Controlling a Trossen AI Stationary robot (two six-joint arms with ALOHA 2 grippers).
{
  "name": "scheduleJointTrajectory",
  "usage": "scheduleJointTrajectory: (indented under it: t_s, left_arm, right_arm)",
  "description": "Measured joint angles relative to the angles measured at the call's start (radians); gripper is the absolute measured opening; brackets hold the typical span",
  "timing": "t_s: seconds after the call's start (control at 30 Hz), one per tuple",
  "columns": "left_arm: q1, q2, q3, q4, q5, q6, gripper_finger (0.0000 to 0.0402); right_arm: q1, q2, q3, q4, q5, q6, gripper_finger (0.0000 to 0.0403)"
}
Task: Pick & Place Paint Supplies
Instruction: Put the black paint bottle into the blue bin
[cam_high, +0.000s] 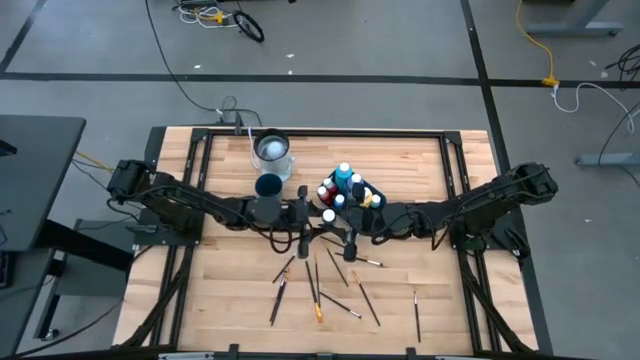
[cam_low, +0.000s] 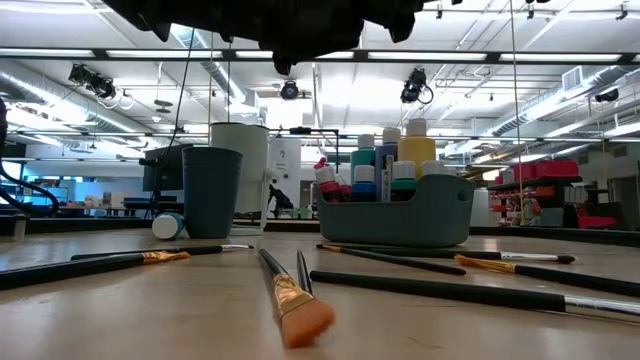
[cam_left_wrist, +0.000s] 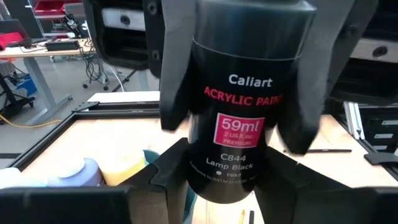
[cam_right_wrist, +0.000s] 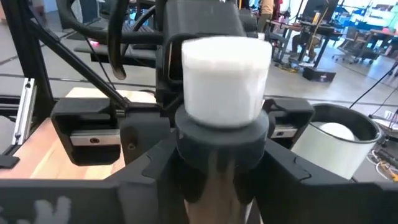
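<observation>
A black paint bottle (cam_left_wrist: 239, 118) with a "Lamp Black" label and a white cap (cam_right_wrist: 225, 74) stands upright in the air between both grippers, above the table's middle. My left gripper (cam_high: 308, 222) reaches in from the left and is shut on it. My right gripper (cam_high: 345, 228) reaches in from the right and is open around it. The teal tray (cam_high: 350, 190) just beyond them holds several more bottles. Several brushes (cam_high: 318, 290) lie flat on the near half of the table. My left gripper pinches the black bottle's lower body (cam_left_wrist: 217, 180) between its two fingers, coming level from the table's left. The bottle is upright and lifted clear of the table. My right gripper is open around the same bottle's upper body just under the shoulder ring (cam_right_wrist: 221, 134), one finger on each side, coming level from the table's right. The white cap stands above the fingers. In the left wrist view its fingers (cam_left_wrist: 177, 68) flank the label's top.
A dark blue cup (cam_low: 210, 190) and a white container (cam_low: 245, 165) stand left of the teal tray (cam_low: 395, 215). A small bottle (cam_low: 168, 226) lies on its side by the cup. Brushes (cam_low: 290, 300) are scattered across the near boards. Black frame rails border the table.
</observation>
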Motion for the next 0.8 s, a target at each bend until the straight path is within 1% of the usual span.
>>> scheduleJointTrajectory:
  t_s: [0.1,0.2,0.33,0.4,0.5,0.7,0.8]
  left_arm:
    - [0.000,0.000,0.000,-0.012,0.000,-0.002,0.0150]
    - [0.000,0.000,0.000,-0.021,-0.002,-0.002,0.0163]
    - [0.000,0.000,0.000,-0.028,-0.004,-0.003,0.0162]
    - [0.000,0.000,0.000,-0.028,-0.004,-0.002,0.0157]
    - [0.000,0.000,0.000,-0.030,-0.007,-0.002,0.0153]
    - [0.000,0.000,0.000,-0.033,-0.015,-0.002,0.0163]
    - [-0.001,0.000,0.000,-0.033,-0.015,-0.002,0.0161]
  right_arm:
    - [0.000,-0.015,0.000,0.002,0.000,-0.012,0.0189]
    - [0.000,-0.048,0.000,0.002,-0.001,-0.012,0.0204]
    - [0.000,-0.098,0.000,-0.008,-0.001,-0.009,0.0208]
    - [0.000,-0.112,0.000,-0.031,-0.002,0.008,0.0201]
    - [0.000,-0.114,0.000,-0.041,-0.006,0.015,0.0178]
    - [-0.001,-0.114,0.000,-0.054,-0.052,0.014,0.0125]
    - [-0.001,-0.114,0.000,-0.054,-0.065,0.012,0.0118]
